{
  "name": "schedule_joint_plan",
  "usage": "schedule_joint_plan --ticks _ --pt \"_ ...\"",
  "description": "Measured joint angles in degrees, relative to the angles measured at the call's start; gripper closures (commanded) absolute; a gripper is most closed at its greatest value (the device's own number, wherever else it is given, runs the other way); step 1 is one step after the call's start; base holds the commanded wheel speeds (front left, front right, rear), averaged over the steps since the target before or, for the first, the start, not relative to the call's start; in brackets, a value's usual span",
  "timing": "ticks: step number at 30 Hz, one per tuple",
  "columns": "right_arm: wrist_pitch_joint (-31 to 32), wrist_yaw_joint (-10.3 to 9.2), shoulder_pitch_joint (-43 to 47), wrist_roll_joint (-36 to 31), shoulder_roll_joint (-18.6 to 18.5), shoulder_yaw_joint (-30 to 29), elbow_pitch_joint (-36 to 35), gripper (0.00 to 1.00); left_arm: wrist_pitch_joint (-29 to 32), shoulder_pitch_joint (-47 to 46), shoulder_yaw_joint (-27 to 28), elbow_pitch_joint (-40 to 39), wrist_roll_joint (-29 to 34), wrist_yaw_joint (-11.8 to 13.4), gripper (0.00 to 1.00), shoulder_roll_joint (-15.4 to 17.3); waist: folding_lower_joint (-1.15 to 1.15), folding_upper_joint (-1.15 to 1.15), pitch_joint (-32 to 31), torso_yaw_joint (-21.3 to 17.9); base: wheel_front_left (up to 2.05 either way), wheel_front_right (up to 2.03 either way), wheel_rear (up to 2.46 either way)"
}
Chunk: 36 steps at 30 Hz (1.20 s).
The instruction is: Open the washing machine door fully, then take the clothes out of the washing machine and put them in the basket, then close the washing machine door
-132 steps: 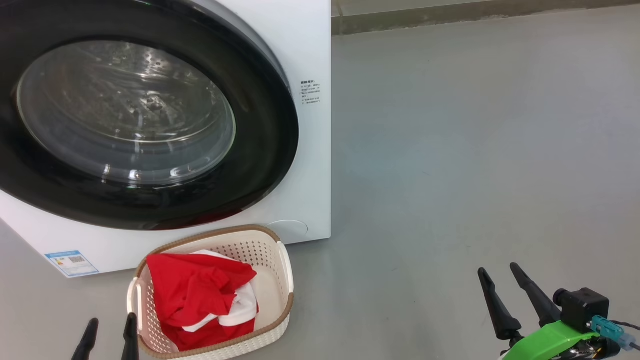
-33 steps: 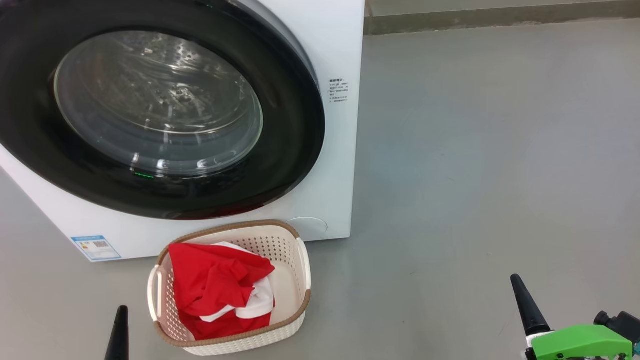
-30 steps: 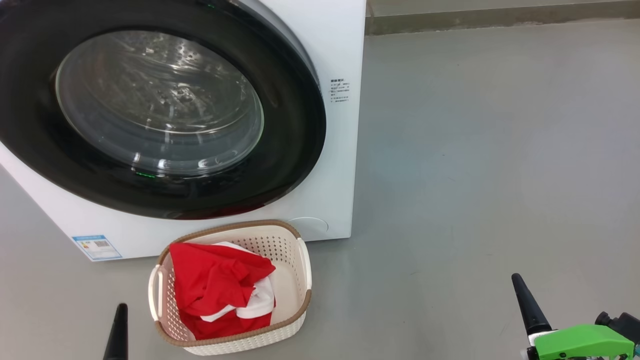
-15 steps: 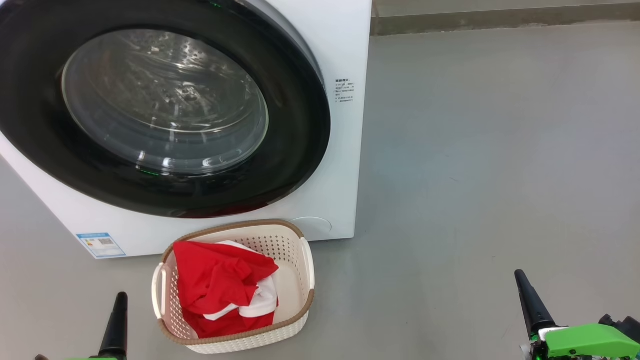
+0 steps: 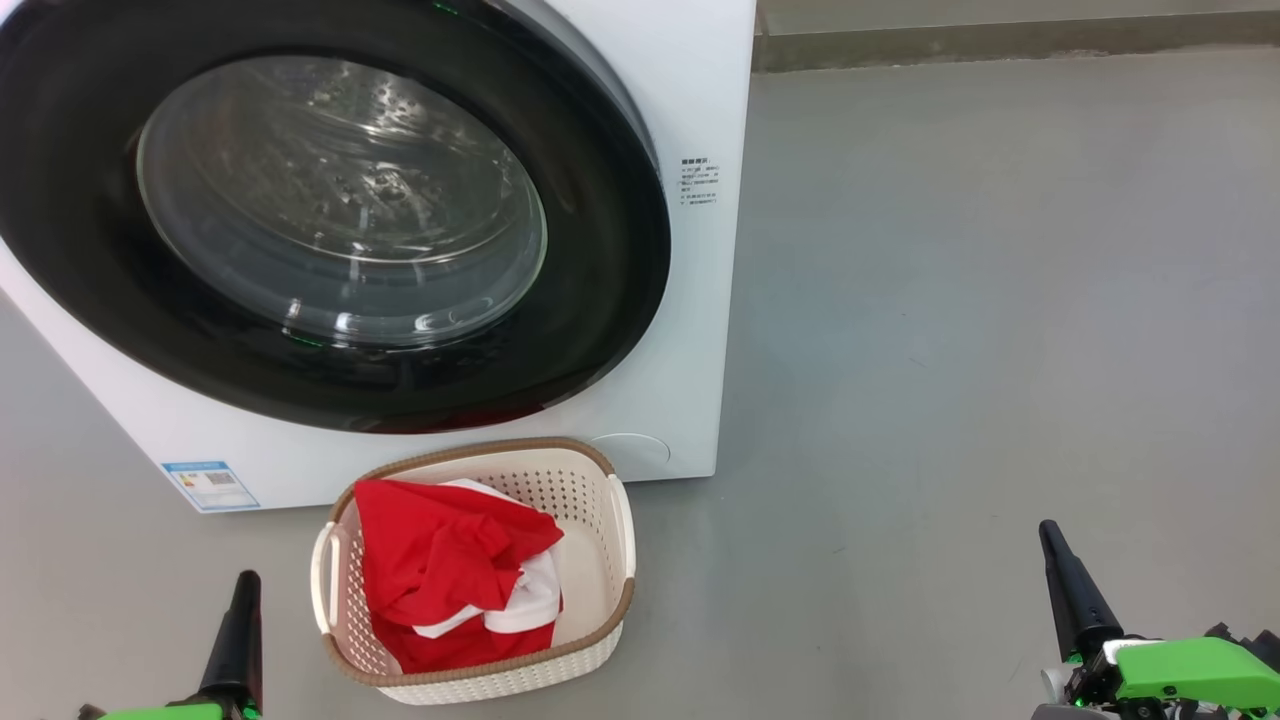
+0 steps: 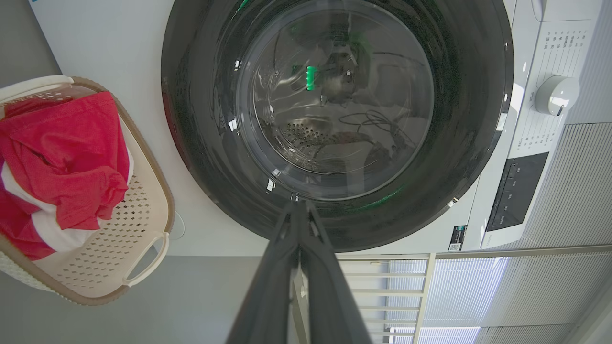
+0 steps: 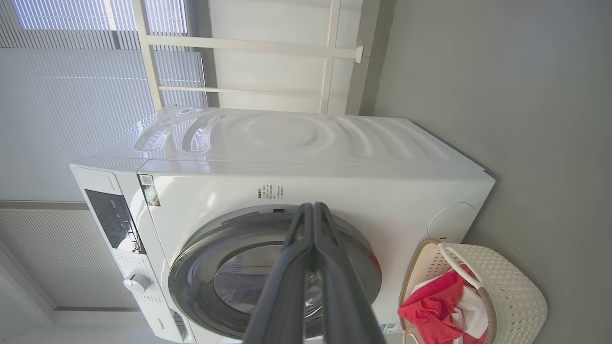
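From the head: sees door (image 5: 600, 300) shut flush on machine (image 5: 705, 90), with no red showing in the drum behind the glass. Finds clothes (image 5: 440, 560) heaped in basket (image 5: 480, 447), just before the machine's lower front. Spots left gripper (image 5: 244, 590) at lower left and right gripper (image 5: 1052, 545) at lower right, each pinched to a single dark spike, holding nothing, well apart from basket and door. Compares with a few seconds back: two spread fingers on each side then, closed up now. Notes a rightward slide of the whole picture too; puts that down to the camera, not to machine or basket.

From the left wrist: looks along fingers pressed together, straight at the door glass. Finds no cloth inside, and the basket with clothes off to one side.

From the right wrist: looks past closed fingers at the machine, door flat against its front, basket beside it.

Reads as all three steps done; judges nothing left but backing off.
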Motion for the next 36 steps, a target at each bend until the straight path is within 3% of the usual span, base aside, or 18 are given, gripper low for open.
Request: schedule_joint_plan --ticks 4,36 --pt "0.5 0.0 -0.1 2.1 0.3 -0.6 -0.3 1.0 0.5 -0.4 0.3 0.0 -2.1 0.0 1.0 -0.1 0.0 0.0 0.0 0.1 0.0 0.0 0.0" --pt "0.5 0.0 -0.2 2.2 0.4 -1.0 -0.3 1.0 0.5 -0.9 0.3 0.0 -2.2 0.0 1.0 -0.1 0.0 0.0 0.0 0.1 0.0 0.0 0.0"
